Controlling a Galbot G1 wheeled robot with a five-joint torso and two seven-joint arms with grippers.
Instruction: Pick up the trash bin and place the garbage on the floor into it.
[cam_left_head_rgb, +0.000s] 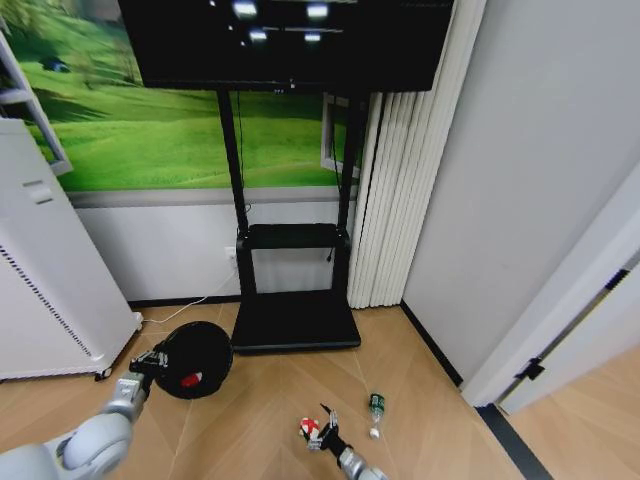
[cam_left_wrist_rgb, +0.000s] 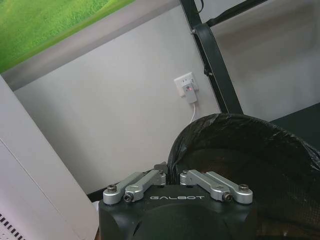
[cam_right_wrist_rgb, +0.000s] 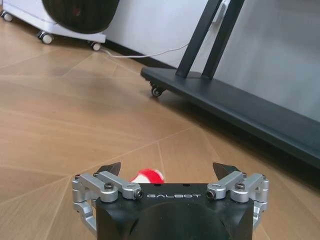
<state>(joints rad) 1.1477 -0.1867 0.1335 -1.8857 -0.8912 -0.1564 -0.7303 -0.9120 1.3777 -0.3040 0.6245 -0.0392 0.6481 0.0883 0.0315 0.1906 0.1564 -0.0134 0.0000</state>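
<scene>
Holding the bin by its rim, my left gripper is clenched on the black liner edge at the floor's left side, just beside the white appliance, with a red item visible inside. My right gripper sits low over the wood floor with its fingers spread apart, a red-and-white wrapper lying between them, not yet gripped. Near it to the right lies the bottle, in front of the TV stand.
</scene>
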